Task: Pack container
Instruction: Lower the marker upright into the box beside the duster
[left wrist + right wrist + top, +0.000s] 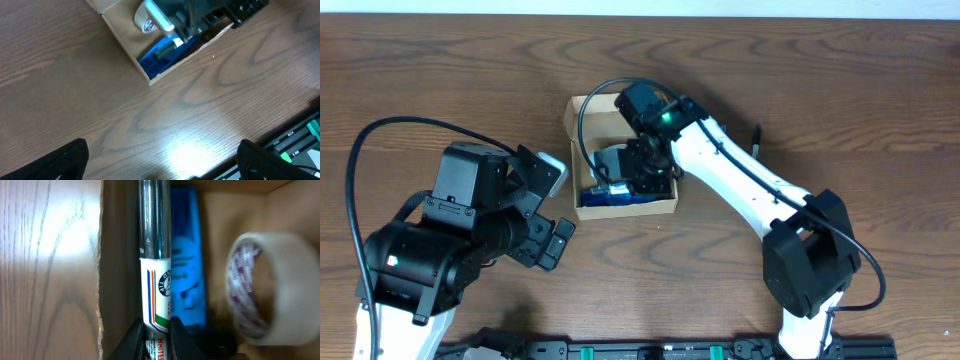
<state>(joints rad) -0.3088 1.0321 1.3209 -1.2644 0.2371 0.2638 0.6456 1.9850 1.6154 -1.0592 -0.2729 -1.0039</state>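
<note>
Container (125, 37) holds marker (155, 280); right hand (156, 332) grips.

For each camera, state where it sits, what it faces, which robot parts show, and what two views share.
Overhead: above table, looking down on container; left gripper and right gripper show.
Left wrist: high over table, facing container corner; own fingers at bottom.
Right wrist: above container, facing marker; own fingertips clamp it.
Shared: tape roll in both wrist views.

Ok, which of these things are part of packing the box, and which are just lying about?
Part of the job: box; marker held in the right gripper; blue packet and tape roll inside the box.
Just there: left gripper, open over the table; black rail at the front edge.
</note>
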